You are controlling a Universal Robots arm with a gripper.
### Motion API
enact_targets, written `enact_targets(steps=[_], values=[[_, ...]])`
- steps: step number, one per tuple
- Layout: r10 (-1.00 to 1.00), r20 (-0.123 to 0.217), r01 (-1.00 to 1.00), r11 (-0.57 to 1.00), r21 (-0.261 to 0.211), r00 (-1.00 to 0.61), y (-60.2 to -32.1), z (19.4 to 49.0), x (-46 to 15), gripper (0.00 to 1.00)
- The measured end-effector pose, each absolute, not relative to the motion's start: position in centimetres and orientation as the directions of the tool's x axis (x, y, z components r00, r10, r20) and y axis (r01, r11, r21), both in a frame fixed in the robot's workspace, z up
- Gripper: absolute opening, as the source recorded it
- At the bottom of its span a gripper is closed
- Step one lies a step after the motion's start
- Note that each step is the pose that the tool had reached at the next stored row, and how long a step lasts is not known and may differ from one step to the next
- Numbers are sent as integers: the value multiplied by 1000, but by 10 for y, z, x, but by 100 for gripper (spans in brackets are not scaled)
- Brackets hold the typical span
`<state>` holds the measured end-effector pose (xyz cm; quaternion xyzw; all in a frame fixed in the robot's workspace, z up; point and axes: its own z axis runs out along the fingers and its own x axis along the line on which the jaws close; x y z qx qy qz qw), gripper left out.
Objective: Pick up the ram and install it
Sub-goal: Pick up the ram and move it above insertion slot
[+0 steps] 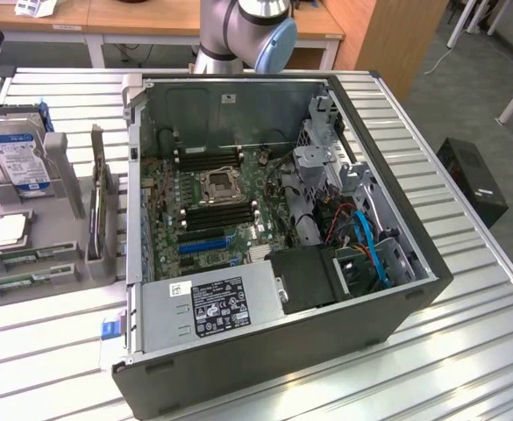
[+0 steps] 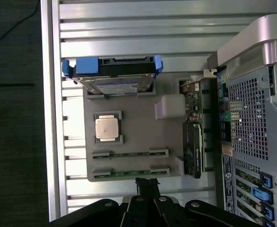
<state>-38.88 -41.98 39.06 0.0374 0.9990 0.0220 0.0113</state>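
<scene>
Two ram sticks, thin green strips, stand on edge in grooves of a grey holder tray [image 2: 138, 137]: one ram stick [image 2: 129, 153] and a second ram stick [image 2: 129, 173] beside it. In the exterior view they stand at the tray's front, ram stick [image 1: 37, 256] and ram stick [image 1: 21, 283], left of the open computer case [image 1: 344, 96]. My gripper [image 2: 147, 182] hangs above the tray's edge, well away from the second stick, shut and holding nothing. Black memory slots [image 1: 219, 213] lie on the motherboard beside the processor socket [image 1: 217, 185].
On the tray also sit a hard drive with blue brackets [image 2: 112, 75], a processor chip [image 2: 106, 127] and an upright expansion card [image 2: 192, 146]. The case holds a power supply [image 1: 217, 309] and cables [image 1: 370, 246]. Slatted metal table [image 1: 466, 351] all around. The arm's base [image 1: 247, 31] stands behind the case.
</scene>
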Motion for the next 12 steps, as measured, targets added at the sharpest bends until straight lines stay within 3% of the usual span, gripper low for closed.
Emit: enact_targets(steps=[12], values=[[46, -21, 45, 998, 45, -999, -420, 391, -389, 11]])
